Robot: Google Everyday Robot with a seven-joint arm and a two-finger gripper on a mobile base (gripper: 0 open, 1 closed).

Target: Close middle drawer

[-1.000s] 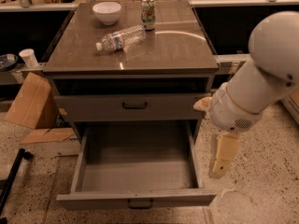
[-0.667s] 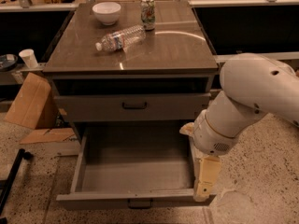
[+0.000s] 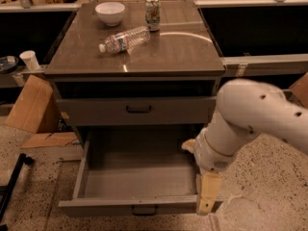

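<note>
- I see the middle drawer [image 3: 137, 179] pulled fully out, its box bare; my hand [image 3: 208, 196] points down at its front's right end.
- My arm [image 3: 250, 119] bends in from the right (the hand is wide open).

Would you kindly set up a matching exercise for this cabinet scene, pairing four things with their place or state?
Column one:
1. middle drawer
2. plastic water bottle
3. white bowl
4. gripper

Column two:
A. lying on its side on the cabinet top
B. pulled out, with a bare box
C. low down, by the right end of the open drawer's front
D. standing upright at the back left of the cabinet top

Pairs: 1-B, 2-A, 3-D, 4-C.
</note>
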